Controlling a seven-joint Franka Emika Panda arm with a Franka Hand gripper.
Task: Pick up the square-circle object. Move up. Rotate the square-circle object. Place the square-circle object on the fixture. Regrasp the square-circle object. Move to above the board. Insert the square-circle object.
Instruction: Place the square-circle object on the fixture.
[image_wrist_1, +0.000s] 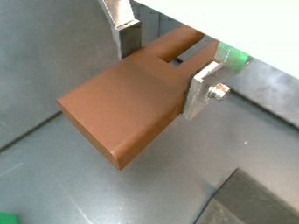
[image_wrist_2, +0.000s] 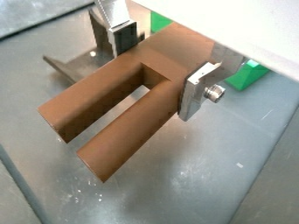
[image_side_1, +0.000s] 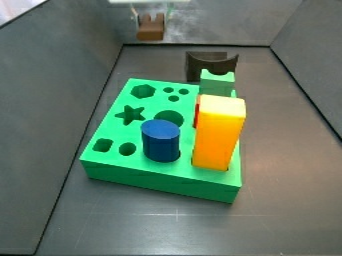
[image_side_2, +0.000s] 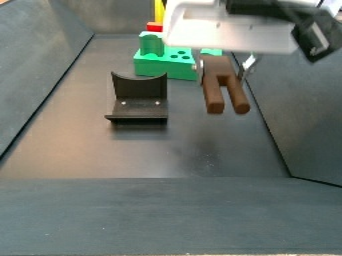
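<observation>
My gripper (image_side_2: 225, 62) is shut on the square-circle object (image_side_2: 223, 90), a dark-brown peg that hangs below the fingers, well above the floor. In both wrist views the silver fingers (image_wrist_1: 205, 87) (image_wrist_2: 198, 87) clamp the peg (image_wrist_1: 128, 109) (image_wrist_2: 117, 118) on its sides. The gripper (image_side_1: 151, 22) is small at the far end in a side view. The fixture (image_side_2: 136, 100) (image_side_1: 210, 65), a dark block with a U-shaped notch, stands on the floor to the left of the peg; it also shows behind the board. The green board (image_side_1: 134, 140) lies on the floor.
A blue cylinder (image_side_1: 163, 138) and a tall yellow-orange block (image_side_1: 221, 130) stand in the board. Dark sloping walls (image_side_2: 54, 70) enclose the floor on both sides. A corner of the board (image_wrist_2: 246, 77) shows green behind the fingers.
</observation>
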